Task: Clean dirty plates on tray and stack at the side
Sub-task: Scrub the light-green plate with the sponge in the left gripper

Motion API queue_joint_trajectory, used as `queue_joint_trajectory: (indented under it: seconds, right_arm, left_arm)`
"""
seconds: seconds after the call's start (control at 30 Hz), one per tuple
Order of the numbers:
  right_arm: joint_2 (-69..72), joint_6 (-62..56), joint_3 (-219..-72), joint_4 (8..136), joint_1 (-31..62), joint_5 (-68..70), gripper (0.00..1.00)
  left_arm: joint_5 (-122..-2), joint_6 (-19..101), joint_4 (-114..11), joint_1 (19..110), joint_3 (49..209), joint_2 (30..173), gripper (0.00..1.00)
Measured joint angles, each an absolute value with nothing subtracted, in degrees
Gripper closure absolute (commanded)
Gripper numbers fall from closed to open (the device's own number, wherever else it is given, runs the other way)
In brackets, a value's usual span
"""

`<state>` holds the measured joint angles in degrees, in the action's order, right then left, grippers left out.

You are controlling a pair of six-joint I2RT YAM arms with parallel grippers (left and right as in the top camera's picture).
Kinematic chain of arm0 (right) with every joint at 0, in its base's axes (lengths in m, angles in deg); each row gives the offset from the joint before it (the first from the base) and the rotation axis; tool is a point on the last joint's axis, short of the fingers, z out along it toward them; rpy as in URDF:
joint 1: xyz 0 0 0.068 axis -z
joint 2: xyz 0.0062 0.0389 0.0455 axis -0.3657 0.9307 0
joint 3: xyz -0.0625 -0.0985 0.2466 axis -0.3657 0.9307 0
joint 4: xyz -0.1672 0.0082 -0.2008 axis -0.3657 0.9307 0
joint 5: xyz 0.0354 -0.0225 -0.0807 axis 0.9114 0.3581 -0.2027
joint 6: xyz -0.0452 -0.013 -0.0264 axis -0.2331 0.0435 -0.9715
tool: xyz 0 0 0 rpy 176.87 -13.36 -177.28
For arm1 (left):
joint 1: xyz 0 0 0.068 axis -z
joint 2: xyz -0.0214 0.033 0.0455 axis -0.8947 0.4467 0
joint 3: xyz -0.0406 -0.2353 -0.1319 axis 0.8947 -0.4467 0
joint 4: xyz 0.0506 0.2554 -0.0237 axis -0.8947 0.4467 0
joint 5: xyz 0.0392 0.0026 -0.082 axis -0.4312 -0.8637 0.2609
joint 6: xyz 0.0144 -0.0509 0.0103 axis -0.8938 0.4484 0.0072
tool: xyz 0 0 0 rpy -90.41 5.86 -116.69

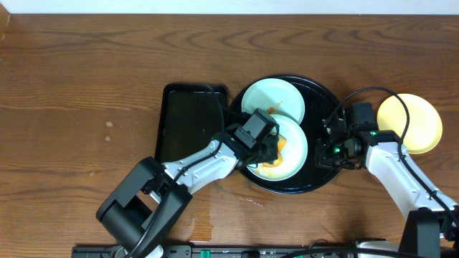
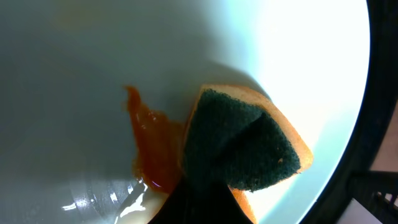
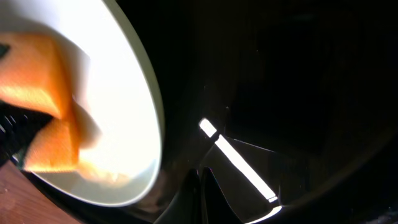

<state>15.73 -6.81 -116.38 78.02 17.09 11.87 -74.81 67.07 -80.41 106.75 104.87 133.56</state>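
The round black tray (image 1: 324,170) holds two mint-blue plates. The far plate (image 1: 281,95) has a small orange smear. The near plate (image 1: 295,159) has orange sauce (image 2: 151,155) on it. My left gripper (image 1: 268,148) is shut on a green-and-orange sponge (image 2: 242,146) and presses it on the near plate (image 2: 74,93), beside the smear. The near plate (image 3: 124,93) and the sponge (image 3: 37,68) also show in the right wrist view. My right gripper (image 3: 200,180) is shut, its tips down on the tray (image 3: 280,81) near its right rim (image 1: 331,149). The pale yellow plate (image 1: 410,122) lies on the table to the right of the tray.
A rectangular black tray (image 1: 188,122) lies just left of the round tray, touching it. The table is brown wood (image 1: 79,93). The right arm's cable loops over the yellow plate's left side.
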Motion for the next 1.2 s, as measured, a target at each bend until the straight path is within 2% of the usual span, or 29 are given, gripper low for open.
queue_joint_trajectory:
  seconds: [0.23, 0.27, 0.37, 0.4, 0.63, 0.87, 1.2]
  right_arm:
    - [15.73, -6.83, -116.38, 78.30, 17.07, 11.87, 0.99]
    - [15.73, -6.83, -116.38, 78.30, 17.09, 11.89, 0.96]
    - [15.73, -6.65, -116.38, 77.76, 17.09, 12.70, 0.71]
    - [15.73, -6.59, -116.38, 77.32, 17.07, 13.42, 0.67]
    - [15.73, -7.33, -116.16, 71.14, 15.08, 15.50, 0.74]
    - [15.73, -7.46, -114.04, 63.03, 13.40, 15.28, 0.75]
    - [18.45, -7.46, -113.78, 59.14, 13.37, 16.26, 0.76]
  left_arm:
    - [-77.72, 65.50, -80.32, 104.98, 104.87, 132.86, 0.93]
    - [-77.96, 65.48, -80.23, 104.85, 104.87, 132.82, 0.93]
    - [-78.39, 65.43, -79.88, 104.81, 104.87, 132.69, 0.93]
    - [-78.44, 65.32, -79.77, 104.81, 104.87, 132.64, 0.92]
    - [-78.88, 64.69, -79.60, 104.81, 104.87, 132.60, 0.92]
    - [-79.03, 64.62, -79.58, 104.81, 104.87, 132.60, 0.93]
    - [-79.03, 64.62, -79.56, 104.81, 104.87, 132.60, 0.93]
